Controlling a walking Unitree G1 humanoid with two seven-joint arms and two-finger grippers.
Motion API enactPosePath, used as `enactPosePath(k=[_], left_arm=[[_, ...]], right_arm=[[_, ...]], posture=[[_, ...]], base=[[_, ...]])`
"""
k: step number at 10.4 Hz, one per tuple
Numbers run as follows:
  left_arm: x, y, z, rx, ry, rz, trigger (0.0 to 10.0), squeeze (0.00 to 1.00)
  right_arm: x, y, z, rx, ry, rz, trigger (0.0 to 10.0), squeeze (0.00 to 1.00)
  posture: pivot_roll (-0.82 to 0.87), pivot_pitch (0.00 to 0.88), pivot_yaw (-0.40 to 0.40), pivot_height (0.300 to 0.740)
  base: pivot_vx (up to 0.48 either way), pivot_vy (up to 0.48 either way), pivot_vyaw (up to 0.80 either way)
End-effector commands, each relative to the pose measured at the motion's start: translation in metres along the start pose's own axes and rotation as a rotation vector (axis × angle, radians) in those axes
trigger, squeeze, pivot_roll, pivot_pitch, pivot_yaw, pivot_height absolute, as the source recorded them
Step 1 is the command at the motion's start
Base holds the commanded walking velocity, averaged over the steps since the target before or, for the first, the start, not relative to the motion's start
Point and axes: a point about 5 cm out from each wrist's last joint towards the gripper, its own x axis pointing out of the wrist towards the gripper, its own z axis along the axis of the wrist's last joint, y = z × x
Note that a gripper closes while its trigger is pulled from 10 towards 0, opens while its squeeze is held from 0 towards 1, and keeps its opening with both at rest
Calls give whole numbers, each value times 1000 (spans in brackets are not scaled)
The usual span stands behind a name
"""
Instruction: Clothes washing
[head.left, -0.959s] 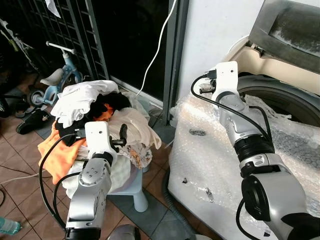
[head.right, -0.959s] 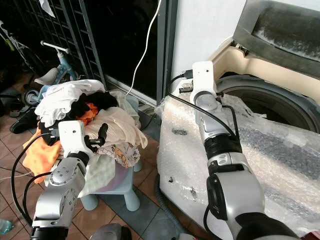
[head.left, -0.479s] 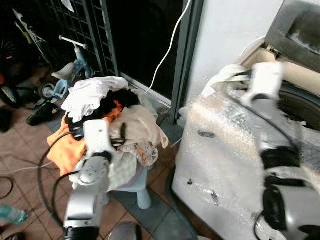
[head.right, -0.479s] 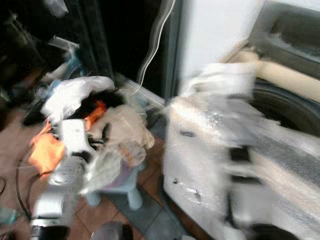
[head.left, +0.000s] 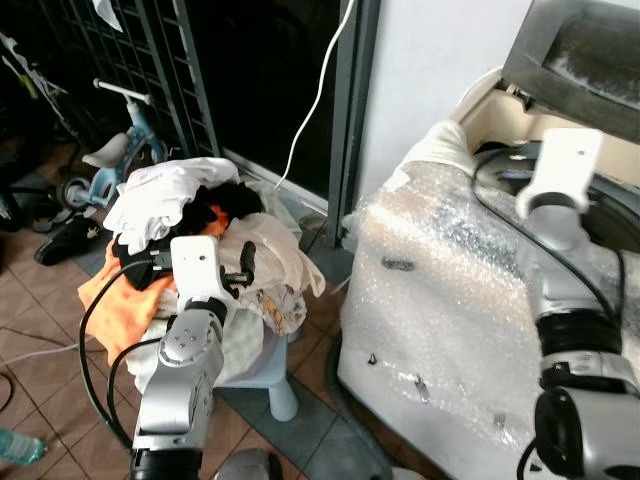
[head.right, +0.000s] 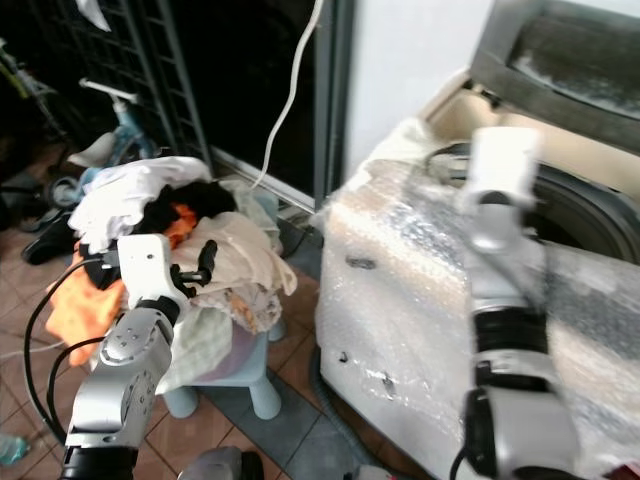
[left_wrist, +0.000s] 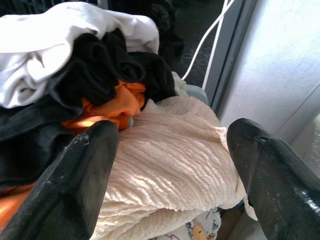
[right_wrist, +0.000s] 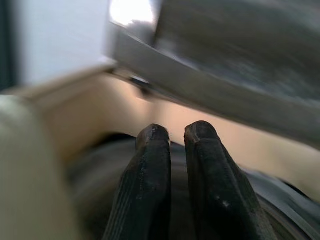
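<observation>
A heap of clothes (head.left: 190, 215), white, black, orange and cream, is piled on a small pale stool (head.left: 272, 378). My left gripper (left_wrist: 172, 132) stands open just over the cream ribbed garment (left_wrist: 170, 165) on the heap, holding nothing. The top-loading washing machine (head.left: 450, 290) is wrapped in bubble wrap, and its lid (head.left: 585, 50) is raised. A cream-white cloth (head.left: 440, 148) lies on its far left corner. My right arm (head.left: 556, 180) reaches over the drum opening (head.right: 580, 205). The right gripper (right_wrist: 172, 132) is shut with nothing in it, pointing at the lid's hinge side.
A child's balance bike (head.left: 125, 150) and shoes (head.left: 60, 235) stand at the back left by a metal grille (head.left: 150, 60). A white cable (head.left: 318, 95) hangs down the dark doorway. A hose (head.left: 345, 410) runs along the tiled floor beside the washer.
My right arm has swung from the washer's left corner to over the drum. A cream-white cloth now lies on that corner. The camera shook; the left arm stayed at the heap.
</observation>
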Motion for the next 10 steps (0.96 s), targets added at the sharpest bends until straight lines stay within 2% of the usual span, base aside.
enactPosePath(k=[1,2,3,4,5,6,10], left_arm=[[0,1,-1,5,4,3,10000,0],[0,1,-2,4,5,5,10000,0],[1,1,-2,4,6,1,10000,0],[1,0,-2,6,5,-5,10000,0],[1,1,-1,6,2,-3,10000,0],[1,1,0,25,-12,-5,10000,0],[4,-2,4,77,-43,-13,10000,0]], right_arm=[[6,-17,0,0,29,-89,10000,1000],[8,-25,2,-12,23,-118,10000,1000],[7,-23,5,3,-4,-85,10000,1000],[3,-12,8,3,-42,-1,10000,1000],[-4,-6,11,-37,-104,59,10000,1000],[-20,6,7,-41,-146,186,10000,1000],[-63,28,5,-19,-237,287,10000,1000]], posture=[[-47,0,14,740],[-51,0,14,740],[-56,0,18,740],[-56,0,20,740],[-57,0,23,740],[-65,0,27,740],[-66,0,38,740]], base=[[0,0,0],[0,0,0],[0,0,0],[0,0,0],[0,0,0],[0,0,0],[0,0,0]])
